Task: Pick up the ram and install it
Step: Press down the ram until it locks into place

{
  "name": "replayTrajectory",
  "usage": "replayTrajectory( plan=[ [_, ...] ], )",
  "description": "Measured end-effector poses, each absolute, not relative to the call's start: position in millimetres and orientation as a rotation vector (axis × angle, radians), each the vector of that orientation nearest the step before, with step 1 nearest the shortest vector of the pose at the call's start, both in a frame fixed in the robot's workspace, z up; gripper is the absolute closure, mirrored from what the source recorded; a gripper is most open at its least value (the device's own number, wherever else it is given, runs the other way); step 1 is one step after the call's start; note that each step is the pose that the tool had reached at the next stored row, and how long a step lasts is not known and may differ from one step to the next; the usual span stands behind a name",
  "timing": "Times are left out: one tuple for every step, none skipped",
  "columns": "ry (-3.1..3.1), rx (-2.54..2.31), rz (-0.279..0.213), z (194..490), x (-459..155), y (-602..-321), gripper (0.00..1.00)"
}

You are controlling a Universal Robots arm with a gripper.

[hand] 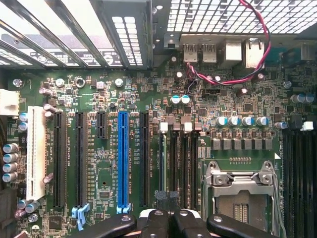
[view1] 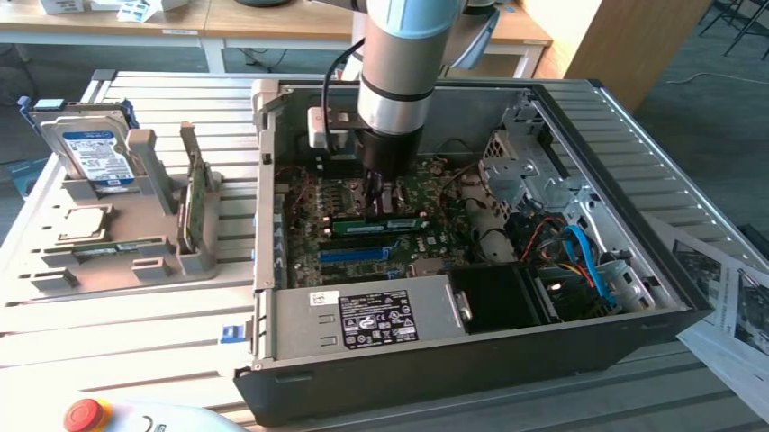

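The ram [view1: 378, 224] is a narrow green stick standing on edge in a slot of the motherboard [view1: 315, 236], inside the open computer case [view1: 481, 360]. My gripper [view1: 384, 207] hangs straight down from the arm, directly over the stick's top edge, and is shut. In the wrist view the ram [hand: 163, 158] shows edge-on as a thin line between white latches. There the black fingers [hand: 154, 220] meet, and the gripper [hand: 167, 199] ends over about the middle of the stick, hiding the rest of it. Whether the tips touch or pinch the stick, I cannot tell.
A long blue slot [view1: 360, 255] [hand: 122, 158] lies beside the memory slots. An open CPU socket [hand: 240, 191] lies nearby. The power supply [view1: 366, 319] and cables [view1: 583, 252] crowd the case. A grey holder [view1: 121, 252] carries a hard drive [view1: 94, 148] and a green card [view1: 193, 202].
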State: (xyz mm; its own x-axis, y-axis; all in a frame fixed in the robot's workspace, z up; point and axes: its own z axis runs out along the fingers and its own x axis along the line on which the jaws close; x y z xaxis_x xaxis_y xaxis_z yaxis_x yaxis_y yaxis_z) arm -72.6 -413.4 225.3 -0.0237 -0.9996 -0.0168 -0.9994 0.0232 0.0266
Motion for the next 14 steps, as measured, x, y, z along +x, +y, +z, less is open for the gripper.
replayTrajectory(
  plan=[
    [-2.242,2.19,-0.048,225.1,-72.6,-413.4,0.89],
    [-2.242,2.19,-0.048,225.1,-72.6,-413.4,0.89],
    [-2.242,2.19,-0.048,225.1,-72.6,-413.4,0.89],
    [-2.242,2.19,-0.048,225.0,-72.6,-413.3,0.89],
    [-2.242,2.19,-0.048,225.0,-72.6,-413.3,0.89],
    [-2.242,2.19,-0.048,224.9,-72.6,-413.3,0.89],
    [-2.242,2.19,-0.048,224.9,-72.6,-413.3,0.89],
    [-2.242,2.19,-0.048,224.7,-72.6,-413.3,0.89],
    [-2.242,2.19,-0.048,224.6,-72.6,-413.3,0.89],
    [-2.242,2.19,-0.048,224.4,-72.6,-413.4,0.89],
    [-2.242,2.19,-0.048,224.2,-72.6,-413.4,0.89],
    [-2.242,2.19,-0.048,223.9,-72.6,-413.4,0.89],
    [-2.242,2.19,-0.048,223.7,-72.6,-413.4,0.89],
    [-2.242,2.19,-0.048,223.4,-72.6,-413.4,0.89]
  ],
)
